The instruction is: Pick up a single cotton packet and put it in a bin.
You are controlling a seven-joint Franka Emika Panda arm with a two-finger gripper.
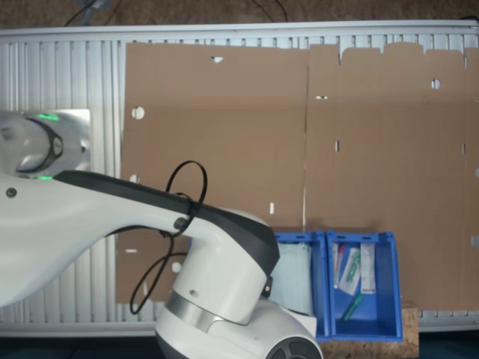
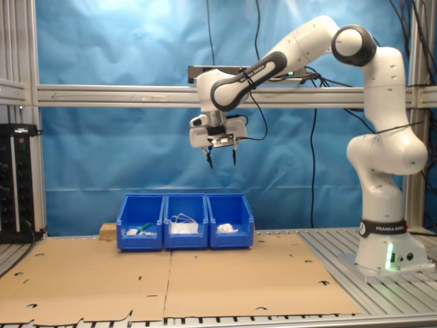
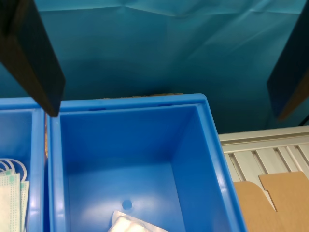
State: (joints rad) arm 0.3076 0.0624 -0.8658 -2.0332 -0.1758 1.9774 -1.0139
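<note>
One white cotton packet point(image 3: 129, 223) lies on the floor of a blue bin point(image 3: 203, 159) in the wrist view, only partly seen at the edge of the picture. In the second exterior view that same white heap point(image 2: 226, 227) sits in the bin point(image 2: 230, 220) at the second exterior view's right end of a row of three blue bins standing side by side at the back of the cardboard sheets point(image 2: 205, 273). The middle bin point(image 2: 186, 220) holds pale-green face masks point(image 2: 183, 226), which also show beside the packet's bin in the wrist view point(image 3: 10, 195). The third bin point(image 2: 141, 221) holds a few narrow sachets point(image 1: 350, 268) and something green.

High above the bins hangs the gripper point(image 2: 220, 157), its two dark fingers point(image 3: 34, 53) spread well apart and holding nothing. It is clear of every bin, roughly over the packet's bin. The white robot arm point(image 2: 382, 137) reaches over from its base on the metal table point(image 2: 410, 287).
</note>
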